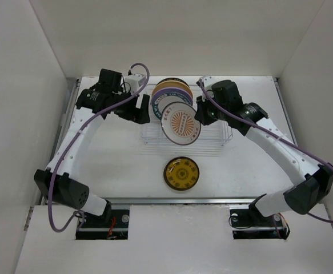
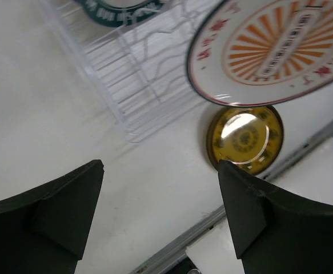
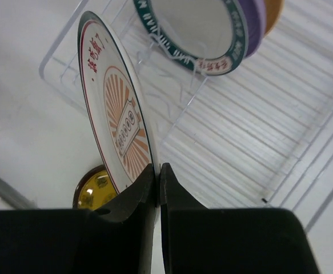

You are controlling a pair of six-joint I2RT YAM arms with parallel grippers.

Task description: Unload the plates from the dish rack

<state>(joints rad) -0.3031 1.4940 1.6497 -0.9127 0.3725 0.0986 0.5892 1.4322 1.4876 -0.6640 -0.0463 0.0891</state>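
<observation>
Clear plastic makes up the dish rack [image 1: 212, 140], which sits toward the back of the pale bench [image 1: 115, 165], between the two arms. Four plates stand on edge in its far end, close together: a black-rimmed plate at the back, a tan plate and a lilac plate [image 3: 255, 23] next, then a white plate with a dark teal rim [image 3: 189, 23] facing the front.

The right claw [image 3: 157, 168] is clamped on the rim of the sunburst plate [image 3: 117, 120], white with orange rays, its two fingers pressed together with only the plate's edge between them. That plate is tilted and held over the front half of the rack, with its face turned toward the near edge of the bench. Whether it touches the rods cannot be made out.

A yellow plate with a dark brown rim and pattern [image 1: 181, 173] lies flat on the bench just in front of the rack, apart from it.

The left claw [image 2: 160, 168] hangs by the left end of the rack with its fingers wide apart and nothing between them.
</observation>
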